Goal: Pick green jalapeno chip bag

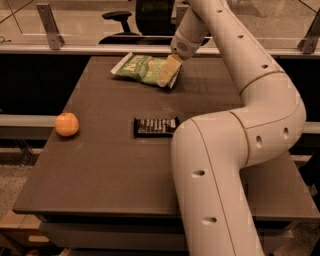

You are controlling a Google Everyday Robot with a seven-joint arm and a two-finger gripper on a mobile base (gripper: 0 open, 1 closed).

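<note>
The green jalapeno chip bag [141, 67] lies at the far middle of the dark table [100, 165], crinkly with pale lettering and white ends. My gripper [167, 75] reaches down from the far right and sits on the bag's right end, covering that end. The arm's big pale elbow and forearm fill the right of the view.
A dark rectangular candy bar [156, 127] lies mid-table, next to my arm's lower link. A round orange fruit [67, 124] sits near the left edge. An office chair [145, 12] and a rail with glass stand behind the table's far edge.
</note>
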